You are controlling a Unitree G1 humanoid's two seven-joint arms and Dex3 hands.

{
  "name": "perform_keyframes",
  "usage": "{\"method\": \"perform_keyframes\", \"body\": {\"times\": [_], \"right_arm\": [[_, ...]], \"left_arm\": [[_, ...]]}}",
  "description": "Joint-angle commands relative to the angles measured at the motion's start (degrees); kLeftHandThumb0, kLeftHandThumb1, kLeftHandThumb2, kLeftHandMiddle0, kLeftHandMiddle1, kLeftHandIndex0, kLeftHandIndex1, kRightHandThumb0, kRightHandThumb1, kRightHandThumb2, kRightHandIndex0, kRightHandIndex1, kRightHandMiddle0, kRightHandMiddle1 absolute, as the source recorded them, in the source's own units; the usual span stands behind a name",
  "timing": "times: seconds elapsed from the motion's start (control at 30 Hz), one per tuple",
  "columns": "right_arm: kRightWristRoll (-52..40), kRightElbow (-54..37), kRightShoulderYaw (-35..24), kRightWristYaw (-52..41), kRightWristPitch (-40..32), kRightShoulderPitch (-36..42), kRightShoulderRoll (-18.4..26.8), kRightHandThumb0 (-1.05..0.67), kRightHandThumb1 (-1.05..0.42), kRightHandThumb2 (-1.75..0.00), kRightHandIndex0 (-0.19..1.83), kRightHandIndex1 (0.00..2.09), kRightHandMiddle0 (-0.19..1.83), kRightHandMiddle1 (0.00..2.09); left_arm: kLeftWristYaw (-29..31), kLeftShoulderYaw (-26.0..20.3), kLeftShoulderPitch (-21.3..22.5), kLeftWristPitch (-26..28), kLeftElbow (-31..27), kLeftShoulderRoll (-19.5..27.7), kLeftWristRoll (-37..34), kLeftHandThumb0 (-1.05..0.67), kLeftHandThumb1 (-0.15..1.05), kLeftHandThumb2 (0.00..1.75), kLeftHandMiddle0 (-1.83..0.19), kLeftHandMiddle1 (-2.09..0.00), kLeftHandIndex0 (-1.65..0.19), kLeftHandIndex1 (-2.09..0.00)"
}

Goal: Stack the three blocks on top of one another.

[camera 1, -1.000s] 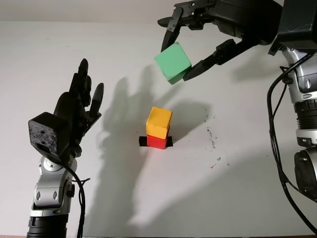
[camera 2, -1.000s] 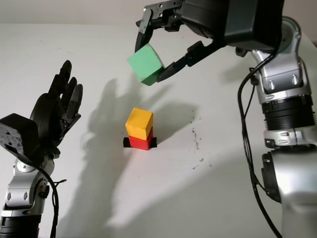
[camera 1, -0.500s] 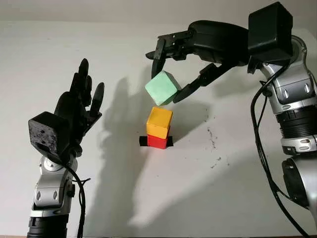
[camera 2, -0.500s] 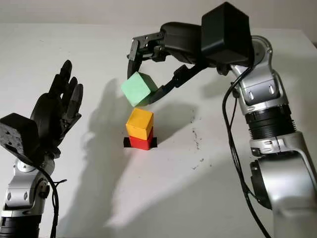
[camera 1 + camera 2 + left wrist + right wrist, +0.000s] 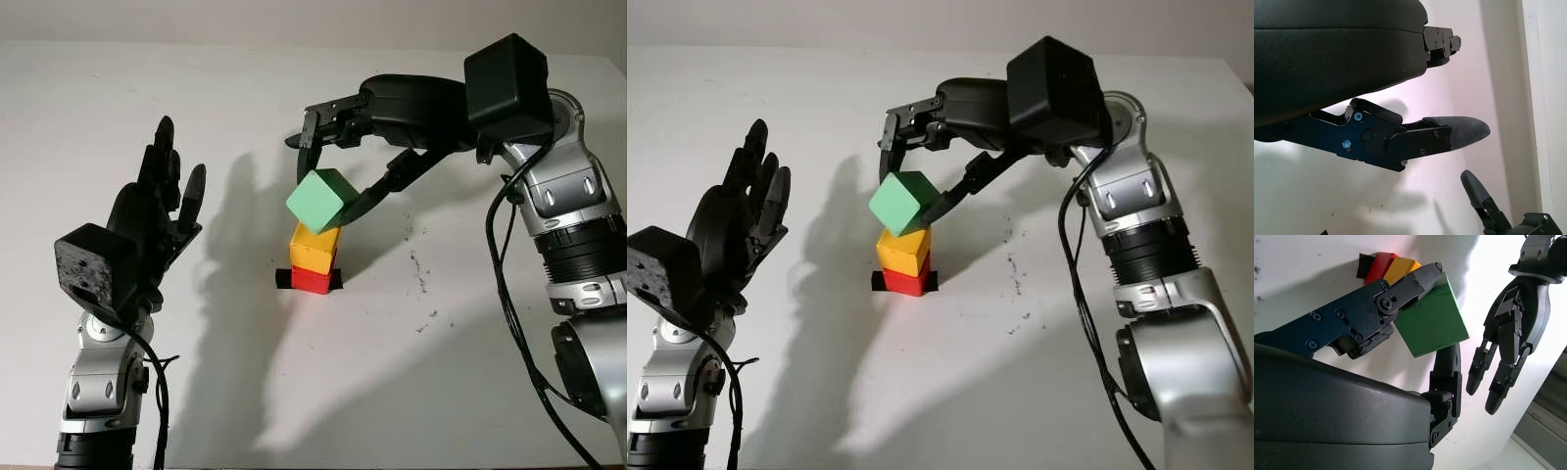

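Note:
A yellow block (image 5: 313, 249) sits on a red block (image 5: 311, 281), which stands on a black patch (image 5: 282, 280) in the middle of the white table (image 5: 392, 372). My right hand (image 5: 338, 174) is shut on a green block (image 5: 319, 200), held tilted just above the yellow one; whether they touch I cannot tell. The right wrist view has the green block (image 5: 1434, 321) between the fingers (image 5: 1415, 281), with the yellow block (image 5: 1400, 267) and red block (image 5: 1378, 265) behind it. My left hand (image 5: 162, 211) is open, raised at the left, well away from the stack.
Small dark specks (image 5: 421, 274) mark the table to the right of the stack. The table's far edge (image 5: 196, 41) runs along the top of the head views.
My right hand has carried the green block down and to the left, from high behind the stack to just above the yellow block. The left hand has not moved.

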State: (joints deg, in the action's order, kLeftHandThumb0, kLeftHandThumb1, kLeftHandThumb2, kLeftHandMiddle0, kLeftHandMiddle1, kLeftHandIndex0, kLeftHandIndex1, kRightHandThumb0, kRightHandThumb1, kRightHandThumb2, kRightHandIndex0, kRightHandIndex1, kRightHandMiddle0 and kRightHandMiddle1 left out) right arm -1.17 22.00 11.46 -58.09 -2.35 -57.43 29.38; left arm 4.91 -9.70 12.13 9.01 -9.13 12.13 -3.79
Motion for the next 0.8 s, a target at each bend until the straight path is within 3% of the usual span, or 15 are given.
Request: {"method": "perform_keyframes", "body": {"times": [0.0, 0.37, 0.77], "right_arm": [[-1.43, -1.06, -0.85, -0.62, -1.45, 0.83, -0.58, -0.42, -0.91, -0.06, 0.21, 0.04, 0.36, 1.54], [-3.62, -2.5, -1.49, -0.65, -6.76, 1.47, -1.2, -0.48, -0.91, -0.05, 0.21, 0.04, 0.36, 1.58], [-1.5, -1.83, -0.45, -0.52, -0.11, 1.46, -1.02, -0.47, -0.91, -0.05, 0.2, 0.04, 0.37, 1.57]], "left_arm": [[0.03, 0.22, -0.88, -0.95, -0.07, -0.24, -0.02, -0.66, 1.05, 0.52, 0.1, -0.06, 0.09, -0.05], [-0.1, 0.53, -1.26, -0.11, -0.42, -0.24, 0.37, -0.65, 1.05, 0.52, 0.11, -0.05, 0.09, -0.05], [-0.59, 0.89, -1.58, -0.15, -0.96, -0.41, 0.83, -0.64, 1.05, 0.54, 0.11, -0.05, 0.09, -0.05]]}}
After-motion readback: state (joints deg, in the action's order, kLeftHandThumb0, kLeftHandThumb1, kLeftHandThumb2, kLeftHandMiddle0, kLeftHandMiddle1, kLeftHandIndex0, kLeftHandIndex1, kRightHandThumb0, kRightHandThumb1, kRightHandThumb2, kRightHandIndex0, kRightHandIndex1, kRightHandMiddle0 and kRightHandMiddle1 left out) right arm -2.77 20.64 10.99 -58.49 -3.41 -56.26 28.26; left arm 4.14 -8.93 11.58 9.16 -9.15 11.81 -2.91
